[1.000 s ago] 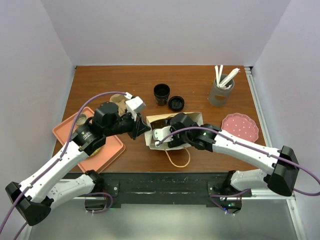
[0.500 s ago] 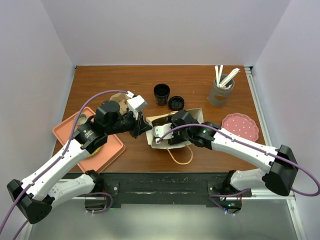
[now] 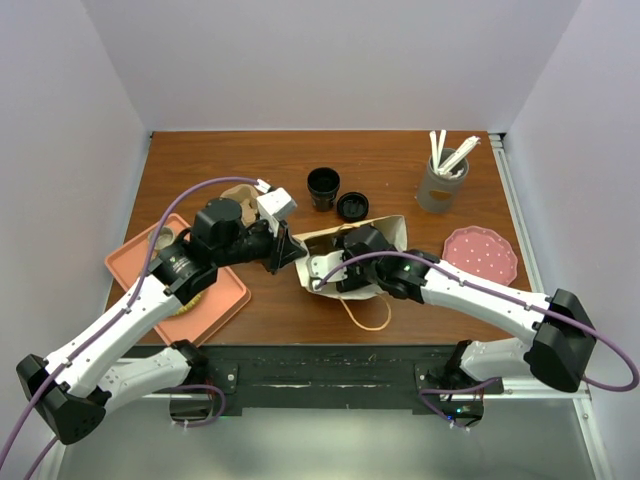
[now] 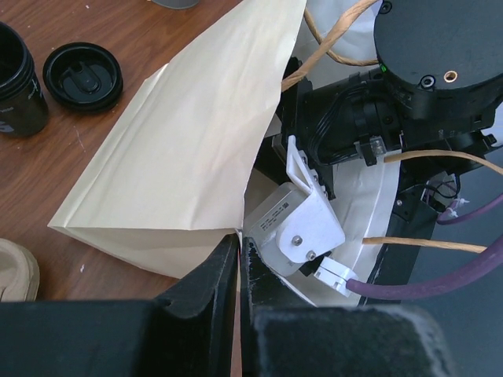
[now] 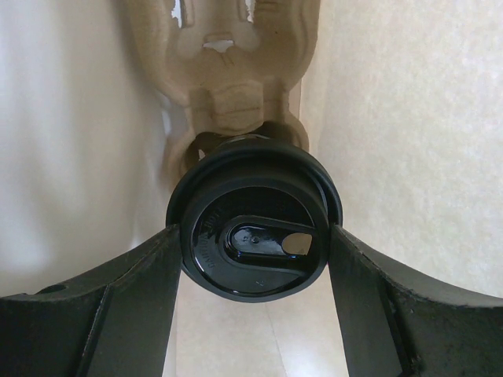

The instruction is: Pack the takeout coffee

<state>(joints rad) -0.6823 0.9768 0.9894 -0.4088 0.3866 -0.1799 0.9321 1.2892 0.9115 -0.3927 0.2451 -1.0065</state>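
step in hand: seating takeout coffee [image 5: 253,224] in pulp carrier [image 5: 224,102] inside paper bag [image 4: 189,157]. right gripper [image 5: 251,245] clamps its lid from both sides; left gripper [image 4: 238,263] pinches bag's mouth edge. next, you likely lower it, let go, back out straight.

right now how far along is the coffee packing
Done: the paper bag is held open, the left tool shut on its edge, and the takeout coffee is already inside the bag. In hand: the right tool grips the cup at its lid, just over a pulp carrier; whether it is seated there I cannot tell. Left: let go and back that tool out of the bag.
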